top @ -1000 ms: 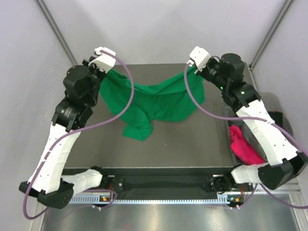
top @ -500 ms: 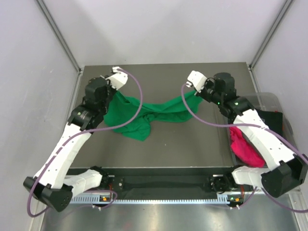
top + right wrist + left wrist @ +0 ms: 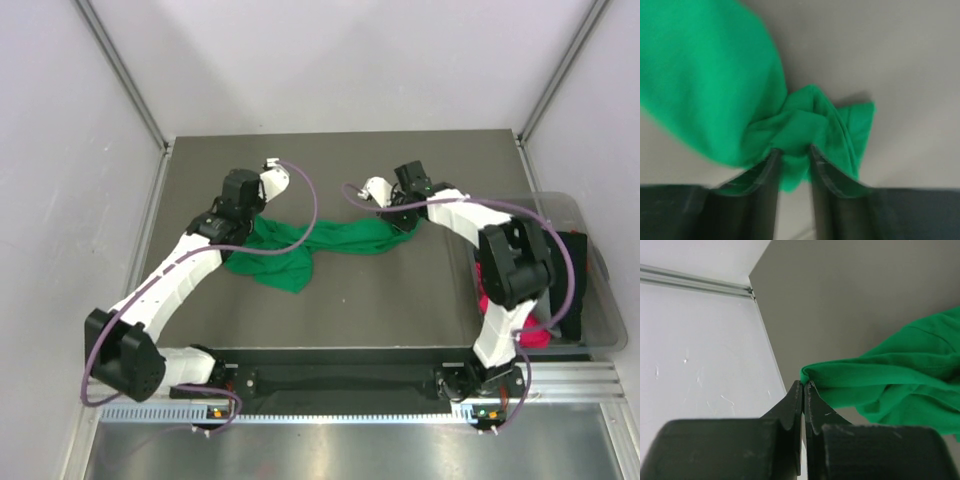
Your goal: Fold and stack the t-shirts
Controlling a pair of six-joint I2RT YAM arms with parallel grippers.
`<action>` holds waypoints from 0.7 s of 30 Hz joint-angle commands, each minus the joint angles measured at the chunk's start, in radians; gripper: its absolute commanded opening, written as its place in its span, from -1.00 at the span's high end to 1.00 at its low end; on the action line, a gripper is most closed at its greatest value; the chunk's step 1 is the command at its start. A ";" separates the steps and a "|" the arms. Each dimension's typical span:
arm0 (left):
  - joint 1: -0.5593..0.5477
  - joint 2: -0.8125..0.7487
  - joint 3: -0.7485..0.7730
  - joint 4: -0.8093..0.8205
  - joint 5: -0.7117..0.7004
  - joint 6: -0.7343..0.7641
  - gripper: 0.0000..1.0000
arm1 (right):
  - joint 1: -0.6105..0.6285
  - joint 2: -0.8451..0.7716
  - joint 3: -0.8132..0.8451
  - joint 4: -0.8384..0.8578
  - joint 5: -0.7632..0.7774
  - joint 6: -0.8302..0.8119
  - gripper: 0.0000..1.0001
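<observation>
A bright green t-shirt [image 3: 330, 240] lies bunched in a long strip across the dark table [image 3: 330, 160], one end hanging down in a fold at the lower left. My left gripper [image 3: 248, 222] is at its left end; in the left wrist view the gripper [image 3: 804, 383] is shut, pinching an edge of the green cloth [image 3: 890, 385]. My right gripper [image 3: 405, 222] is low at the right end. Its jaws [image 3: 792, 150] stand apart with a wad of green fabric [image 3: 715, 85] loose between them. A magenta-pink t-shirt [image 3: 540, 336] lies in the bin, mostly hidden by the right arm.
A clear plastic bin [image 3: 560, 205] stands off the table's right edge with something black [image 3: 578, 262] in it. Grey walls enclose the table at the back and on both sides. Both arm bases sit along the near rail [image 3: 340, 385].
Both arms came down and inward, lowering the green t-shirt from hanging spread at the back to bunched on the table. The right gripper's jaws have parted; the left stays shut.
</observation>
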 commanded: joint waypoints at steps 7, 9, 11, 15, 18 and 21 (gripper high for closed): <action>0.008 0.020 0.023 0.077 -0.035 -0.082 1.00 | -0.031 -0.098 0.079 0.104 -0.039 0.126 0.21; 0.008 0.002 0.014 0.074 -0.041 -0.093 1.00 | -0.045 -0.187 -0.005 0.120 -0.051 0.123 0.21; 0.008 -0.011 0.008 0.063 -0.046 -0.107 1.00 | -0.053 -0.233 -0.059 0.126 -0.053 0.111 0.22; 0.009 -0.023 0.014 0.042 -0.044 -0.139 1.00 | -0.079 -0.253 -0.109 0.030 -0.132 0.045 0.24; 0.011 -0.023 0.022 0.029 -0.033 -0.161 1.00 | -0.097 -0.216 -0.099 0.000 -0.174 0.034 0.25; 0.011 -0.021 0.025 0.022 -0.030 -0.168 1.00 | -0.109 -0.164 -0.070 -0.017 -0.192 0.037 0.26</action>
